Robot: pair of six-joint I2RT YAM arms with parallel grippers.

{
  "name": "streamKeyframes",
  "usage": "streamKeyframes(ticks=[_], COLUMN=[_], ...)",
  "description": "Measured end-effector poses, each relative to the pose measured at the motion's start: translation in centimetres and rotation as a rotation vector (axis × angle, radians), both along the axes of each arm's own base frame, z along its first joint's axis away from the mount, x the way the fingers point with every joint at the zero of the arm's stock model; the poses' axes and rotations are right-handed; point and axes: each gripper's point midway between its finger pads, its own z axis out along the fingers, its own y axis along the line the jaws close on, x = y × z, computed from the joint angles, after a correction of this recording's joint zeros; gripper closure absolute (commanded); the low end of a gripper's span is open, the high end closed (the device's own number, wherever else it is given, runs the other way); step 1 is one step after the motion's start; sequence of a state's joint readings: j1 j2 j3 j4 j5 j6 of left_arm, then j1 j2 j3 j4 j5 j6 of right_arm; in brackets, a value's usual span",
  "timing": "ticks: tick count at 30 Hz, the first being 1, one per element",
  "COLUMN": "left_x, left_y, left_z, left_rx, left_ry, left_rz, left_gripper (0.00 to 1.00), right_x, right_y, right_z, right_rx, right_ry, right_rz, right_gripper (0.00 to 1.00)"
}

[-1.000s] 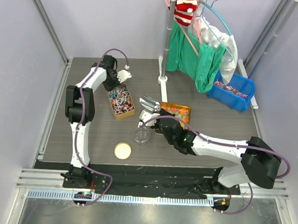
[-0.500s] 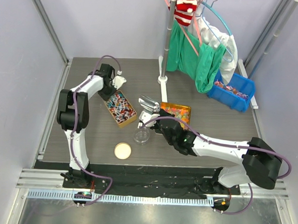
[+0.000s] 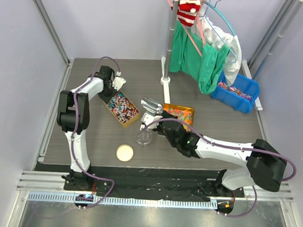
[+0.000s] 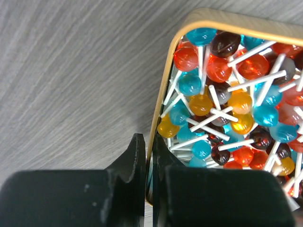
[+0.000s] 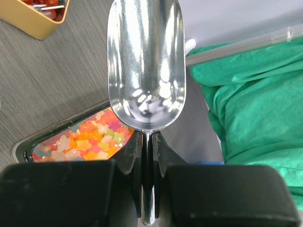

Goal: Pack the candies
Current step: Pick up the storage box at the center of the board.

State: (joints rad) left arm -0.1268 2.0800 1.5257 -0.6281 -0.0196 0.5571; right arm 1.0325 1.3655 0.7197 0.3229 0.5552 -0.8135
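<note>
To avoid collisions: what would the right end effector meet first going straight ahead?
Beyond the metal scoop it holds, the way looks free only as far as the clothes stand, though depth is unclear.

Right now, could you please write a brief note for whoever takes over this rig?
Left gripper: shut on the rim of the tan tin, which holds the lollipops.
Right gripper: shut on the metal scoop, empty, near the jelly tray.
The clear jar looks empty; a round lid lies beside it.
Done: nothing packed yet.
Left: fill the jar, close it.
</note>
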Motion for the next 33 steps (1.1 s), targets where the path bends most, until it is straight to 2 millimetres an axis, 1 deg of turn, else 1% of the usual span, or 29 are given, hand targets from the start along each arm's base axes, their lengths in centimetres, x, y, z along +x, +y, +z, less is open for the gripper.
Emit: streamKeyframes(ticks=[4, 6, 8, 12, 15, 17, 20, 22, 24, 26, 27, 29, 31, 33], left_x=[-0.4, -0.5, -0.8, -1.7, -2.1, -2.3, -2.2, -2.2, -2.3, -2.5, -2.6, -3.1, -3.6, -3.8], left_y=[-0.1, -0.2, -0.4, -1.3, -2.2, -2.5, -3.4, -4.0, -4.6, -5.3, -5.4, -5.7, -6.1, -6.4], left_z=[0.1, 0.1, 0.2, 0.5, 1.3, 2.1, 3.5, 4.2, 4.8, 5.0, 5.0, 4.8, 4.4, 4.1], left_rx=[-0.032, -0.045, -0.064, -0.125, -0.172, -0.195, -0.245, -0.283, -0.316, -0.352, -0.362, -0.384, -0.424, -0.470], left_ry=[0.013, 0.019, 0.025, 0.044, 0.045, 0.040, 0.023, 0.013, 0.010, 0.015, 0.020, 0.049, 0.096, 0.139], left_rz=[0.017, 0.033, 0.049, 0.076, 0.080, 0.082, 0.079, 0.070, 0.063, 0.056, 0.054, 0.051, 0.053, 0.069], left_gripper=[1.00, 1.00, 1.00, 1.00, 1.00, 1.00, 1.00, 1.00, 1.00, 1.00, 1.00, 1.00, 1.00, 1.00], right_x=[-0.2, -0.2, 0.0, 0.6, 1.0, 1.4, 2.3, 3.0, 3.2, 3.2, 3.1, 3.3, 3.6, 4.2], right_y=[0.1, 0.7, 1.7, 4.1, 5.4, 6.0, 6.7, 7.0, 6.9, 6.6, 6.3, 5.8, 5.8, 5.8], right_z=[-0.4, -0.1, 0.9, 3.7, 5.2, 5.6, 5.3, 4.4, 3.4, 2.5, 2.4, 2.9, 4.1, 6.2], right_rx=[-0.022, -0.034, -0.031, -0.013, -0.022, -0.044, -0.110, -0.176, -0.235, -0.285, -0.301, -0.306, -0.274, -0.197], right_ry=[0.030, 0.060, 0.092, 0.132, 0.155, 0.170, 0.183, 0.190, 0.205, 0.228, 0.237, 0.254, 0.271, 0.291], right_rz=[0.008, 0.015, 0.026, 0.050, 0.056, 0.054, 0.034, 0.016, 0.009, 0.006, 0.003, -0.006, -0.003, -0.007], right_gripper=[0.99, 0.99, 0.99, 0.99, 0.99, 0.99, 0.99, 0.99, 0.99, 0.99, 0.99, 0.99, 0.99, 0.99])
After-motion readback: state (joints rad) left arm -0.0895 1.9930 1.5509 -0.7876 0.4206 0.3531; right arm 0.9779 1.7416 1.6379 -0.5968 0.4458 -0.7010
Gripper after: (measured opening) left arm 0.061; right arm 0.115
